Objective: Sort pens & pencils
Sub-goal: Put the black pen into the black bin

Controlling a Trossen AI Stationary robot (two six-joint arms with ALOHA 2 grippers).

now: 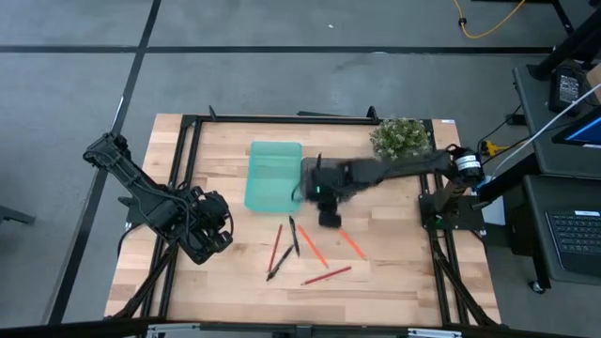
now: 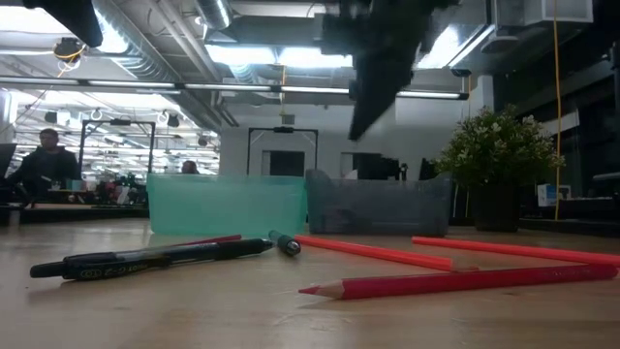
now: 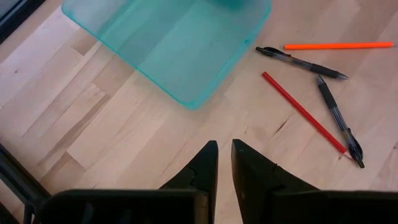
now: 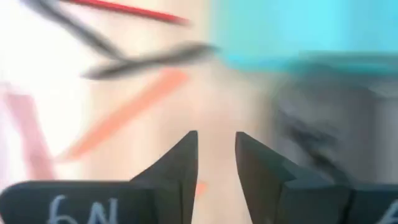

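The pens and pencils [image 1: 305, 249] lie loose on the bare wooden counter [image 1: 216, 282], in a scatter just in front of the trays and between the two arms. Seen from above, there are two dark pens [image 1: 293, 235], crossing or nearly touching, with a thin red pencil [image 1: 275, 249] alongside. An orange pencil [image 1: 313, 244] lies diagonally beside them, a second orange one [image 1: 353, 245] sits further toward the right arm, and a red pencil [image 1: 327, 274] lies nearest the counter's front edge. At counter height the black pen [image 2: 145, 258] shows a printed barrel and clip, and the nearest red pencil [image 2: 455, 281] shows a sharpened tip.

The teal tray [image 1: 273, 175] stands beside a grey tray [image 2: 378, 204], walls touching or nearly so.

The right hand [image 1: 330, 217] hangs above the counter at the grey tray's front edge; its fingers stand apart with nothing between them. The left hand [image 1: 218, 235] waits at the counter's left side, fingers narrowly apart, holding nothing.
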